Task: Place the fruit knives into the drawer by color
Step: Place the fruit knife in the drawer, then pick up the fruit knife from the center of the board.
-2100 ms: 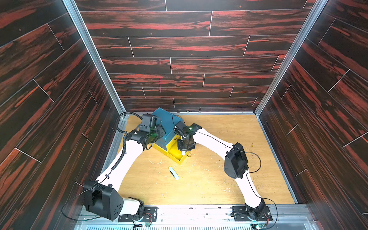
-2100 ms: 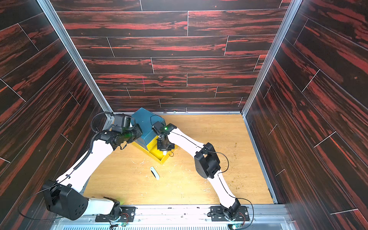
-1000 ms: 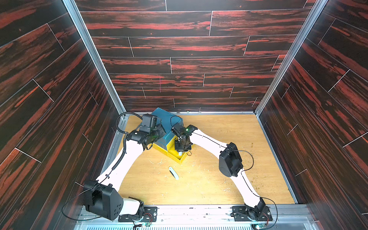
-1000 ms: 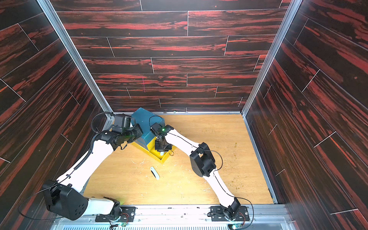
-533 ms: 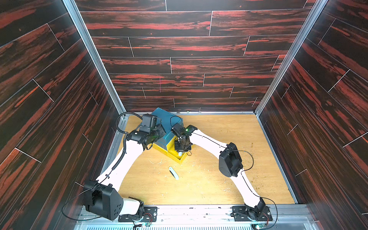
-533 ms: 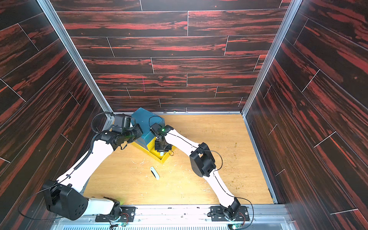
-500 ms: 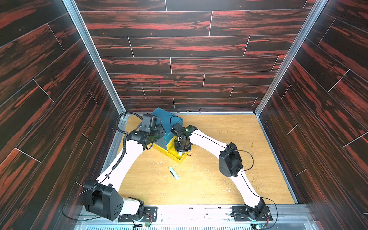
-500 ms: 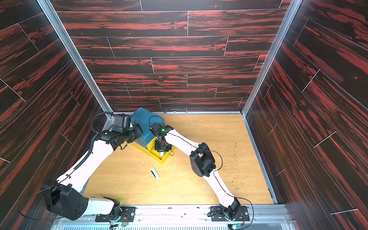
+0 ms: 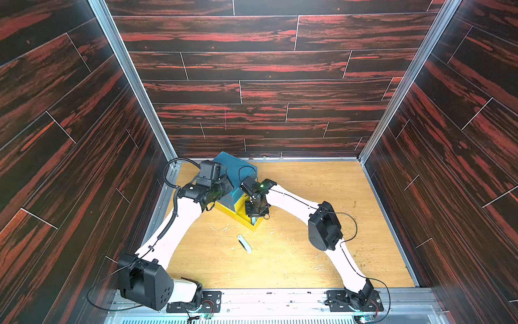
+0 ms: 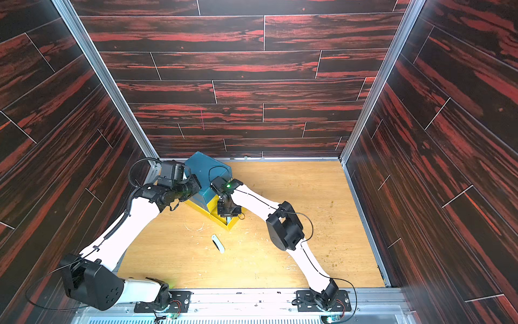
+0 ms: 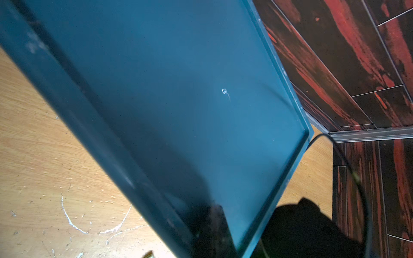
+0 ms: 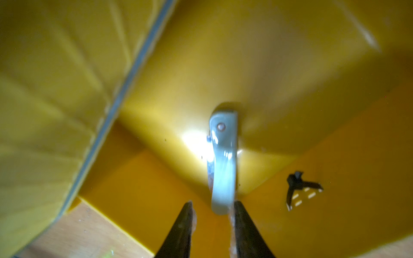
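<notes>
The drawer (image 9: 235,165) (image 10: 208,168) has a teal top and a yellow lower drawer (image 9: 253,223) (image 10: 230,224) pulled out toward the table's middle. My right gripper (image 12: 212,204) (image 9: 253,214) points down into that drawer, open. A pale grey-green fruit knife (image 12: 223,160) is inside, blurred, its near end just past the fingertips and close to one finger (image 12: 240,214). Another pale fruit knife (image 9: 244,244) (image 10: 218,243) lies on the table in front of the drawer. My left gripper (image 11: 215,223) (image 9: 224,188) is shut, pressing on the teal top (image 11: 178,89).
The drawer chest stands at the back left, near the left rail (image 9: 157,213) and the back wall. A black loop pull (image 12: 297,183) shows on the open drawer's front wall. Small crumbs and scratches dot the wooden table (image 9: 308,182).
My right gripper's jaws have parted and the grey-green knife has come free inside the yellow drawer. The left arm has not moved.
</notes>
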`<state>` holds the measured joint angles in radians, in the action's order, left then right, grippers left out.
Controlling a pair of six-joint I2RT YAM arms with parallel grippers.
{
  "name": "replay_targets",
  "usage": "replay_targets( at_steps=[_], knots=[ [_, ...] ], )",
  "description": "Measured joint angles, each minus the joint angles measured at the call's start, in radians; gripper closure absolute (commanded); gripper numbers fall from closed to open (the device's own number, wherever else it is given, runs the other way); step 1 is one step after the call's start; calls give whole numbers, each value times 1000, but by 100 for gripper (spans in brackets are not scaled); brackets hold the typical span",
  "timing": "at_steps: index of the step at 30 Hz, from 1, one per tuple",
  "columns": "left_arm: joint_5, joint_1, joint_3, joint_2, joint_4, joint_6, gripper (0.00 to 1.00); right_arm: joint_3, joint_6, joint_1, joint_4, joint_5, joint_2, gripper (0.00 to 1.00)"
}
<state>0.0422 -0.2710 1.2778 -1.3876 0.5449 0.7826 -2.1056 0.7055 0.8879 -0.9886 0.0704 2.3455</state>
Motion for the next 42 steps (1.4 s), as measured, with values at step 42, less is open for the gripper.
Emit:
replay_targets(
  at_steps=[42],
  knots=[
    [19,56,0,22,17,0,100,294,-274,279,113,34,-121,43]
  ],
)
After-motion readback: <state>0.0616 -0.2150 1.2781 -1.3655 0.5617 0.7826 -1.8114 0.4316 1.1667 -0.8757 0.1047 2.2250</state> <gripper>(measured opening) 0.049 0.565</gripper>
